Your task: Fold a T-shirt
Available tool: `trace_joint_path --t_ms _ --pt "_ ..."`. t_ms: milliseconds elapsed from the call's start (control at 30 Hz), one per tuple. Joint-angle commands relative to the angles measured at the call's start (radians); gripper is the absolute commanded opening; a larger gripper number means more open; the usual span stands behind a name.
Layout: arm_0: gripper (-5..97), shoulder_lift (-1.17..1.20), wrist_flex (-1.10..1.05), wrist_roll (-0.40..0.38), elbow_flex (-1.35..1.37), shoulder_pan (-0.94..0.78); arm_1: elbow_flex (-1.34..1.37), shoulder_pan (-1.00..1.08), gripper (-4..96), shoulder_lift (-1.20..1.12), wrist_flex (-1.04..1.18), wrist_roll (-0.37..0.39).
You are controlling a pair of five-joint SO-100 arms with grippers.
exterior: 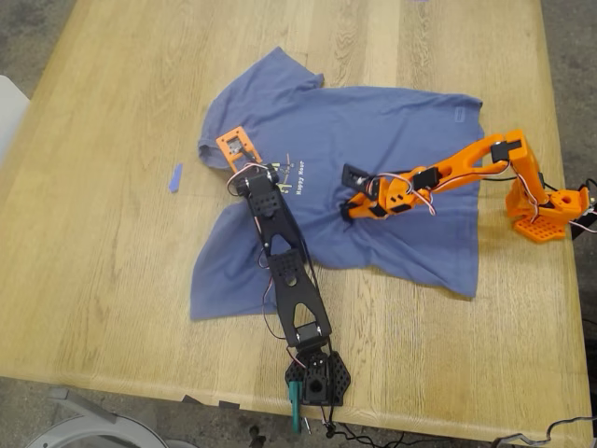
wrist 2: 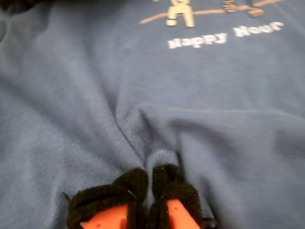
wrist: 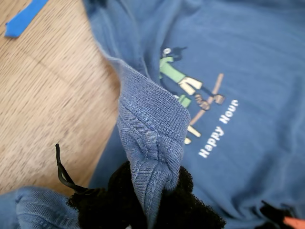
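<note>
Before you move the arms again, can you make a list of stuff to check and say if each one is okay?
1. My first gripper has the T-shirt: ok, shut on a bunched hem or sleeve edge.
2. My second gripper has cloth: ok, a small fold is pinched between its padded fingers.
3. T-shirt lying flat: not ok, it is wrinkled and partly pulled up.
4. Printed chest side facing up: ok, the words show in both wrist views.
5. Blue tape out of the way: ok, it lies on the table apart from the shirt.
</note>
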Motion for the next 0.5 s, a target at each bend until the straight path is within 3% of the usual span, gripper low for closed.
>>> trace_joint_path --t_ms 0,467 --pt "0 0.229 0.021 -0.003 -0.038 0.064 0.017 0.064 -0.1 0.067 -0.012 -0.006" --pt "0 0.261 0.035 -0.003 -0.037 0.304 0.049 0.199 -0.1 0.146 -0.049 -0.002"
